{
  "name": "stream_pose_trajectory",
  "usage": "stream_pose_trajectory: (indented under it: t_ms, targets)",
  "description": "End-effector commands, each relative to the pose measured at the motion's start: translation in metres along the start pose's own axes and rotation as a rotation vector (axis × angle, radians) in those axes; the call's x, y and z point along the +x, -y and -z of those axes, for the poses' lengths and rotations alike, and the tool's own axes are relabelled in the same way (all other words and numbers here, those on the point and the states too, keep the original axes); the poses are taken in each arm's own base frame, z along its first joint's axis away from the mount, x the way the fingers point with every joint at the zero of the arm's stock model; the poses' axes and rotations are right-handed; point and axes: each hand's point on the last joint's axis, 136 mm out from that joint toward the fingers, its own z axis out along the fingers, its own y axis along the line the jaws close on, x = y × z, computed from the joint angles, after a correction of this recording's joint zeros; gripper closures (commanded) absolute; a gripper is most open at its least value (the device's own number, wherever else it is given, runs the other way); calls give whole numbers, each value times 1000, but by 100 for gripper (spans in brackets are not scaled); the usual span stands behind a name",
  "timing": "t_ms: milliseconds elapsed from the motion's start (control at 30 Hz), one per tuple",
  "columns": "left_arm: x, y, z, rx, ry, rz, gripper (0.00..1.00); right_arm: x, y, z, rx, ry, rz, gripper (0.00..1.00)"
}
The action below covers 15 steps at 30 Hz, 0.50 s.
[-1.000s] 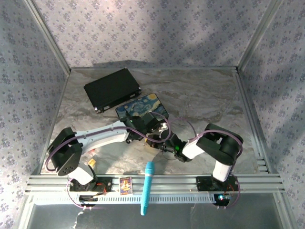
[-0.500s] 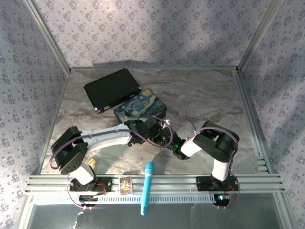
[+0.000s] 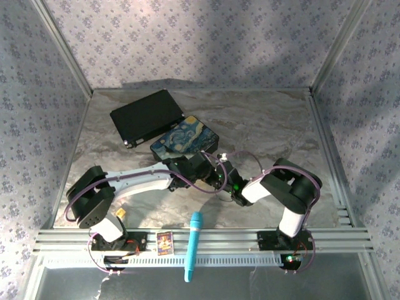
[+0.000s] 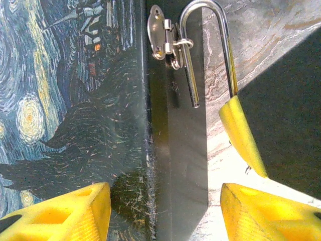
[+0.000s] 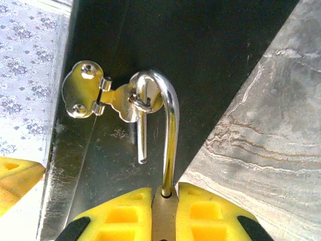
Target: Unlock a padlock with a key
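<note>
One padlock (image 5: 172, 140) is counted. Its brass body is clamped between the fingers of the right pincer (image 5: 164, 193), which is closed tight on it. The silvery shackle is threaded through the loop of one hasp (image 5: 95, 98) on the dark side wall of one painted box (image 3: 184, 139). The short leg of the shackle is seen hanging free, out of the body.

Also counted:
- one black case (image 3: 147, 117) behind the box
- one light-blue stick (image 3: 193, 247) on the front rail
- one small card (image 3: 164, 242) beside the stick
- one yellow piece (image 3: 122, 214) by the left base

All are carried by the marbled tabletop (image 3: 269, 131) or its near rail. Two arms are counted.

Against the frame a second earlier, the box is found turned slightly and shifted to the left. The right wrist is placed further up and closer to the box. The left shoulder link is swung a little to the right. Against the half-second frame, little is changed apart from the right elbow being pushed back outward.

Left arm: stretched low and rightward across the tabletop to the box's near corner. The left pincer (image 4: 163, 193) is held about half open, with one finger over the painted lid and the other over the tabletop. Nothing is gripped. Contact with the box cannot be told.

Right arm: folded at the elbow, with the forearm reached leftward so that both wrists are brought together at the box's front edge.
</note>
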Motion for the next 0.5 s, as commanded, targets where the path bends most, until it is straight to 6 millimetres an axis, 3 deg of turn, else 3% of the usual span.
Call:
stream_pose_trajectory:
  t_ms: [0, 200, 467]
  targets:
    - [62, 22, -9, 138, -207, -22, 42, -33, 7, 1, 18, 124, -6, 100]
    - [62, 12, -9, 120, -213, -3, 43, -37, 17, 3, 24, 127, -12, 100]
    - [71, 18, -16, 96, -256, -39, 43, -55, 9, 5, -21, 143, 5, 100]
